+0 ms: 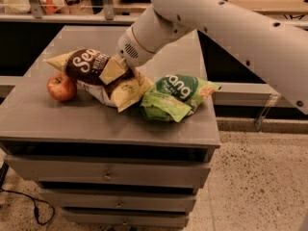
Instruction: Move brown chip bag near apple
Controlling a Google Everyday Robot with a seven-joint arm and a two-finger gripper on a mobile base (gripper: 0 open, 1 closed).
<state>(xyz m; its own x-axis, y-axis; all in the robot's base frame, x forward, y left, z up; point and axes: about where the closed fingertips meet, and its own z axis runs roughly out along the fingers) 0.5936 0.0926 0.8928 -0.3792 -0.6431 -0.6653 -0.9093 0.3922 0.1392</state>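
The brown chip bag (94, 71) lies on the grey cabinet top (48, 114), its dark brown top to the left and its tan lower part to the right. Its left side touches or nearly touches the red apple (61, 87). My gripper (115, 73) comes down from the white arm at the upper right and is opening on the middle of the brown chip bag. The green chip bag (175, 96) lies just right of the brown one, their edges touching.
The cabinet has drawers below its front edge (106, 143). A dark gap and a shelf with clutter lie behind the cabinet. The floor at the right is speckled, and a black cable lies at the lower left.
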